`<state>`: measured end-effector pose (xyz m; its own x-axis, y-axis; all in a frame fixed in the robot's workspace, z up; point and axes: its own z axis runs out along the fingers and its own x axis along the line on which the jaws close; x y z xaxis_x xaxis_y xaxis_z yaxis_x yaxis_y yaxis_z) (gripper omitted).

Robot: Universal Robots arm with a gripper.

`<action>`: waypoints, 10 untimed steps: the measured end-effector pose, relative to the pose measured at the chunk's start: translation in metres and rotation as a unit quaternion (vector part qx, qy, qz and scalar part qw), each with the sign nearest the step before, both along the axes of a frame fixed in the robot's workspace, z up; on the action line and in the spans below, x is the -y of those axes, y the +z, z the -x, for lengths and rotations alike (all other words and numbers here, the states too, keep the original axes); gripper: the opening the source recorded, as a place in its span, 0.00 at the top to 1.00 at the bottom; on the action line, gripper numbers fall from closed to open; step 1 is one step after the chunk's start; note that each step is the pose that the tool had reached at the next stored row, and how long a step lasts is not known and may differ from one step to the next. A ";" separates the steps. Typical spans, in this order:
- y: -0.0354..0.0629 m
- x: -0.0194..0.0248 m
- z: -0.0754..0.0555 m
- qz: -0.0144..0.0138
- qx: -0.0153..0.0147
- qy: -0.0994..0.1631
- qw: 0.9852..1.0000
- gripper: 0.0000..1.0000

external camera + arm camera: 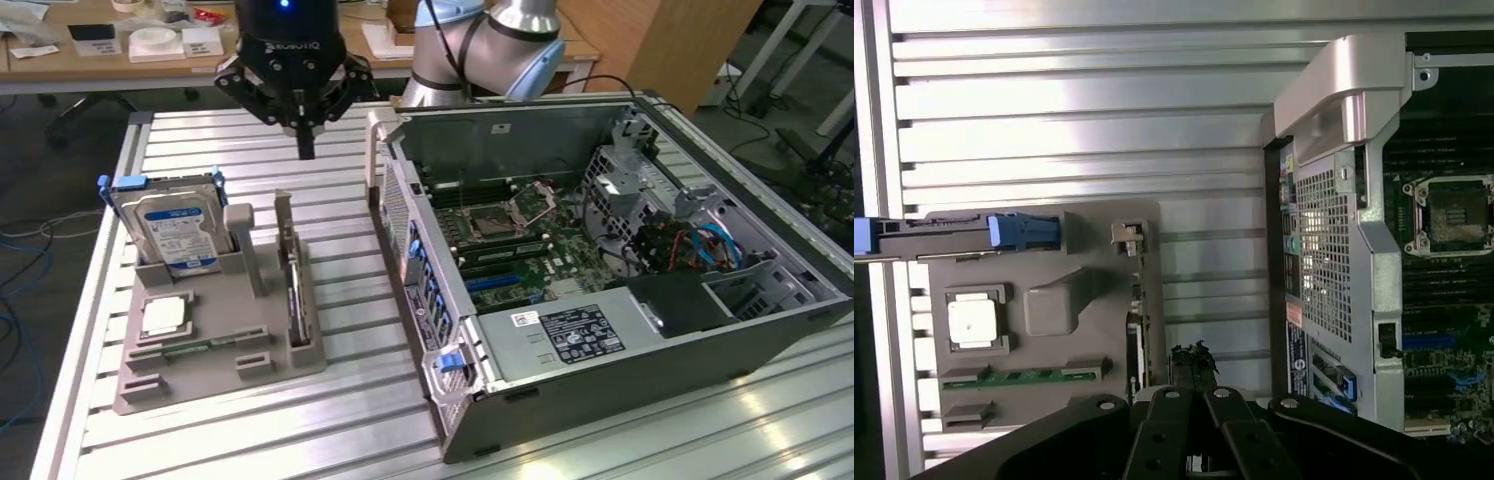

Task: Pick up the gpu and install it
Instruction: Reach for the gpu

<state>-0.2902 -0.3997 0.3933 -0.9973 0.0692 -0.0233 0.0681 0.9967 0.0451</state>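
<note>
The gpu (296,290) stands on its edge in a slot of the grey parts holder (214,375) on the slatted table, its metal bracket pointing up. In the wrist view the gpu (1138,345) is a thin dark edge on the holder (1089,255). My gripper (306,148) hangs in the air above the table, beyond the far end of the holder, between it and the computer case. Its fingers are shut with nothing between them. In the wrist view, the gripper (1194,358) sits just beside the card's edge.
An open computer case (747,300) lies on the exterior view's right, with its motherboard (514,240) exposed. The holder also carries a blue-labelled hard drive (171,232), a processor chip (163,315) and a green memory stick (200,347). A desk with clutter stands behind.
</note>
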 end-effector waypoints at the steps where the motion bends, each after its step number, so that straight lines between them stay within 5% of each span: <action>1: 0.0000 0.0001 0.003 0.000 0.000 0.000 1.000 0.89; 10: 0.0000 0.0009 0.020 0.000 0.000 0.017 1.000 0.89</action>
